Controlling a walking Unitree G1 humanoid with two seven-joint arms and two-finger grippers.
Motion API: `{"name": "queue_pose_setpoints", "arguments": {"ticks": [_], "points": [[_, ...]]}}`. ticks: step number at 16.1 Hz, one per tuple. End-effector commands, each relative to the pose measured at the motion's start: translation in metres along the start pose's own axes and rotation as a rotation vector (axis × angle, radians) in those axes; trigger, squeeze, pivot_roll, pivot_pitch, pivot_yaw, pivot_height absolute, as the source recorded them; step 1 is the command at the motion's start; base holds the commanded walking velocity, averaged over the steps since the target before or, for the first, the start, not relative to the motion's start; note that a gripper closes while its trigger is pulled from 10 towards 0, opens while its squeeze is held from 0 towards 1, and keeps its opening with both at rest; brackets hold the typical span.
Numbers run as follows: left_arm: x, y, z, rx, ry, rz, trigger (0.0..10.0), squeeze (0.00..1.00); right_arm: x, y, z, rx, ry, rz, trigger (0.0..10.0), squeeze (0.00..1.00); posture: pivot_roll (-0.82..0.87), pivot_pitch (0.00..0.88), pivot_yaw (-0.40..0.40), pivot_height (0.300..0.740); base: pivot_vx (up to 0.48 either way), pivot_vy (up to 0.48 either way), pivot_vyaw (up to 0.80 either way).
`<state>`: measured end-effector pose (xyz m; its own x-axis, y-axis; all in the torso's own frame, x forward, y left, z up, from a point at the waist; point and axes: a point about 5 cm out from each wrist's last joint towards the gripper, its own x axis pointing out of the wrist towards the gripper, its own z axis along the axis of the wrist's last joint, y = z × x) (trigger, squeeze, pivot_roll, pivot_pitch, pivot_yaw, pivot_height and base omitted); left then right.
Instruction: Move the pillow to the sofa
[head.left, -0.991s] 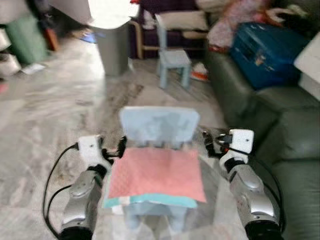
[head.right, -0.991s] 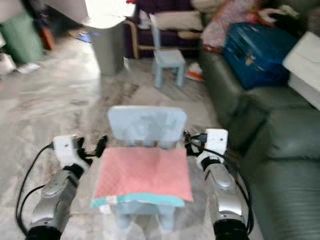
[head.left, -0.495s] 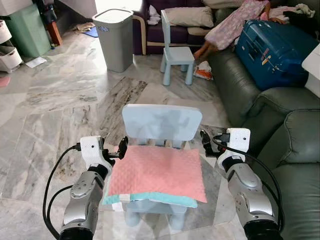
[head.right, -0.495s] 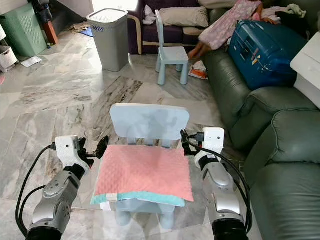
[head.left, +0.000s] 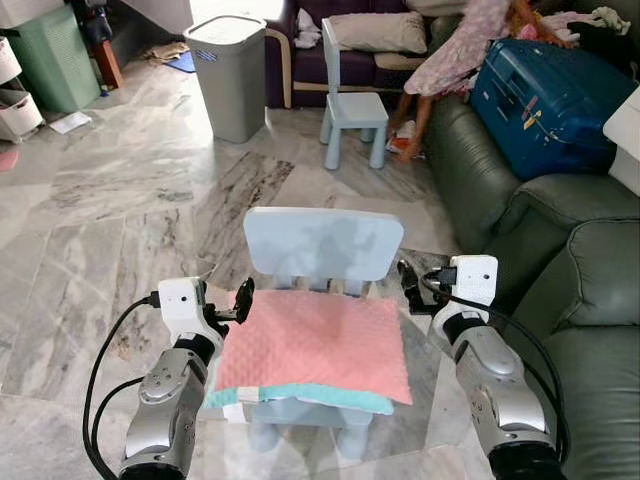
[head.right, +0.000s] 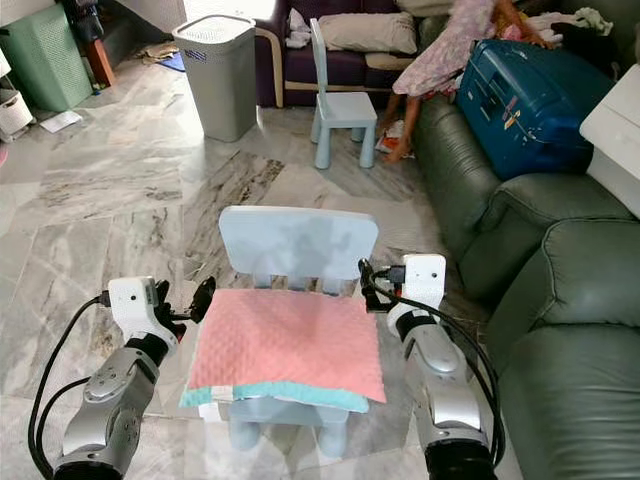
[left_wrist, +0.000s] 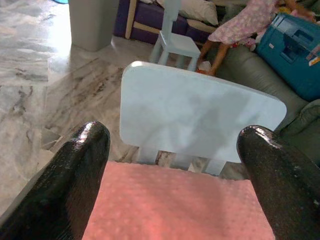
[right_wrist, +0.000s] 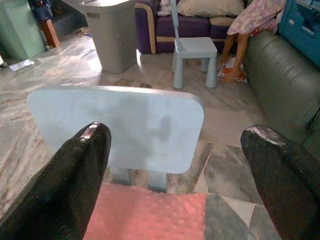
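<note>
On small chair (head.left: 322, 245): pink, teal-edged pillow (head.left: 315, 345).

The pillow (head.left: 315, 345) is salmon pink with a fine dotted texture and a teal edge at the front. It lies on a pale blue chair (head.left: 322, 245). The floor (head.left: 120, 200) is grey marble with dark veins. The sofa (head.left: 560, 260) is dark green. The suitcase (head.left: 545, 95) is bright blue, the bin (head.left: 232, 75) is grey, and a second small chair (head.left: 350, 100) is pale blue too.
</note>
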<state>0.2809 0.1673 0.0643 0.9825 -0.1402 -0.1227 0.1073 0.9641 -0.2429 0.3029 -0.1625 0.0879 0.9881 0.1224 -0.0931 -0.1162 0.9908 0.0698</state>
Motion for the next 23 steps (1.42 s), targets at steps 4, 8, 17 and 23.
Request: {"name": "queue_pose_setpoints", "arguments": {"ticks": [4,8,17,23], "points": [[-0.0059,-0.0011,-0.0035,0.011,0.013,0.008,10.0,0.00,-0.0042,0.0052,0.0024,-0.008,-0.011,0.030,10.0,0.00,-0.11,0.088,-0.036,0.740,0.000,0.000,0.00],[-0.0052,-0.0026,-0.0037,0.007,0.015,0.008,10.0,0.00,-0.0042,0.0057,0.0028,-0.008,-0.007,0.039,10.0,0.00,-0.11,0.091,-0.038,0.740,0.000,0.000,0.00],[-0.0039,-0.0020,-0.0026,0.007,0.014,0.016,10.0,0.00,-0.0025,0.0078,0.0036,-0.006,-0.005,0.049,10.0,0.00,-0.11,0.093,-0.041,0.740,0.000,0.000,0.00],[-0.0033,-0.0015,-0.0025,0.007,0.014,0.022,10.0,0.00,-0.0017,0.0082,0.0036,-0.009,-0.002,0.050,10.0,0.00,-0.11,0.095,-0.039,0.723,0.000,0.000,0.00]]}}
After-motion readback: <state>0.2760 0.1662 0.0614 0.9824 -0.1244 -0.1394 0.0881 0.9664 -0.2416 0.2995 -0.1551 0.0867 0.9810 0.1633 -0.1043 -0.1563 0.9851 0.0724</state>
